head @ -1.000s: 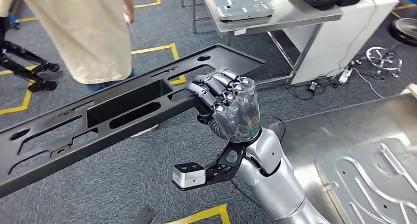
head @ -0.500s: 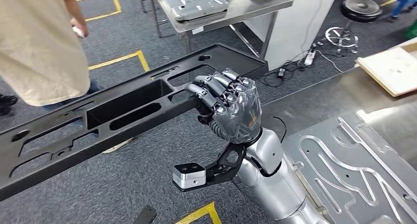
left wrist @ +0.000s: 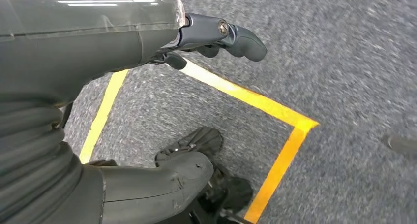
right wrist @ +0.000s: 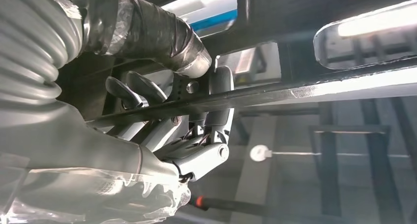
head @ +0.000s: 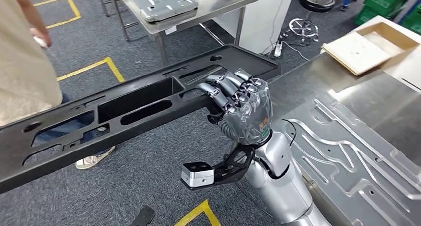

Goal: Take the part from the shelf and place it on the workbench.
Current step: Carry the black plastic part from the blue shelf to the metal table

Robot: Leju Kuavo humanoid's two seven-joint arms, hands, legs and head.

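because the long black part [head: 134, 112] needs support near its right end, right hand [head: 242, 111] curls its fingers over one edge rail, carrying it level above the floor. left hand [left wrist: 147, 37] hangs low, grasp unclear. workbench [head: 357, 136] now sits closer alongside; view has swung.

The light is bright and even from above. The steel workbench [head: 357, 136] shows soft glare. The carpet [left wrist: 344, 61] looks blurred and grainy (motion blur, it seems). Under the black part [right wrist: 295, 93], strong backlight burns out the openings, and the hand [right wrist: 162, 150] stays dim.
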